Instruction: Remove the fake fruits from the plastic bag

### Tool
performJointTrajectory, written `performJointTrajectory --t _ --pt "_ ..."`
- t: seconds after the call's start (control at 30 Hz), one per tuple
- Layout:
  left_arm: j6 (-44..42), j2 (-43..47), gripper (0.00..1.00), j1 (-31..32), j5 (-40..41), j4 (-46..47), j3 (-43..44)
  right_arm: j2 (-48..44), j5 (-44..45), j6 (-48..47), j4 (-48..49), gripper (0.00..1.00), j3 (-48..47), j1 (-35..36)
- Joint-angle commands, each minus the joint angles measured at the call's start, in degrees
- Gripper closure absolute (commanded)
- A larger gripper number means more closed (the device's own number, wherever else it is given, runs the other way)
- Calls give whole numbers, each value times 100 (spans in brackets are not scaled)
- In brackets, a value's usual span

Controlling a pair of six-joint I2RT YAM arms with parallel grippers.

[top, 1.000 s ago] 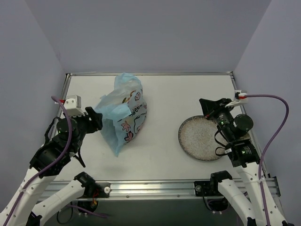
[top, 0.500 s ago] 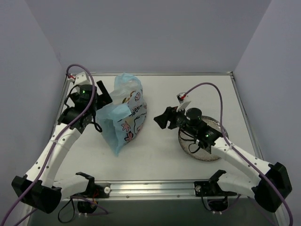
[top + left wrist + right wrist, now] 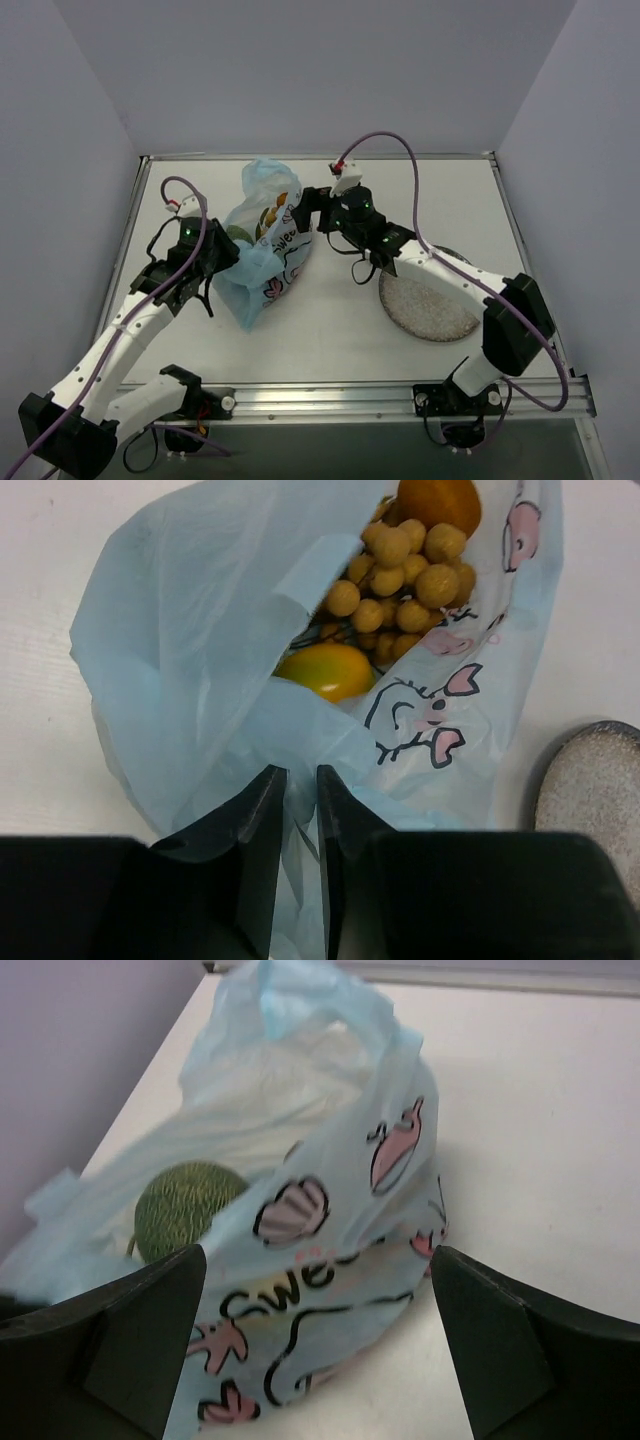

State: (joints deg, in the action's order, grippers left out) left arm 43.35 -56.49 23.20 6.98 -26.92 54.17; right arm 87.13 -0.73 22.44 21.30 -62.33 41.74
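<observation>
Speckled grey round plate [image 3: 425,305] flat on the white worktop [image 3: 330,335], right side, near front edge. Lavender walls [image 3: 300,70] around three sides.

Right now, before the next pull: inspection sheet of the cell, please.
Surface: white table, no spills seen.
Job's things: bag left of centre, mouth open; ball bunch, mango, orange fruit and melon all inside it.
Clutter: speckled plate right of the bag, visible part bare.
Grippers: left gripper pinches a fold of the bag; right gripper open, facing the bag's printed side.
Cables: left cable and right cable, purple, loop above their arms, off the bag.
Surroundings: lilac walls on three sides; metal rail at the near edge.
</observation>
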Motion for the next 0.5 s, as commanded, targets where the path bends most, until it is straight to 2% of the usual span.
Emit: performJointTrajectory --t 0.0,0.1,0.27,0.37,0.47 --pt "-11 401 84 44 93 -103 -134 610 978 15 -161 9 -964 80" --pt "-38 525 87 70 -64 -103 -407 1294 1215 59 -380 5 -1657 246" --pt "-151 709 88 97 -233 81 -767 2095 1400 -2 -706 5 -2222 633" --pt "-248 841 88 97 -171 38 -882 2247 1689 41 -820 15 -2171 792" --pt "-266 937 88 97 -109 -6 -996 2133 2137 199 -724 41 -1688 845"
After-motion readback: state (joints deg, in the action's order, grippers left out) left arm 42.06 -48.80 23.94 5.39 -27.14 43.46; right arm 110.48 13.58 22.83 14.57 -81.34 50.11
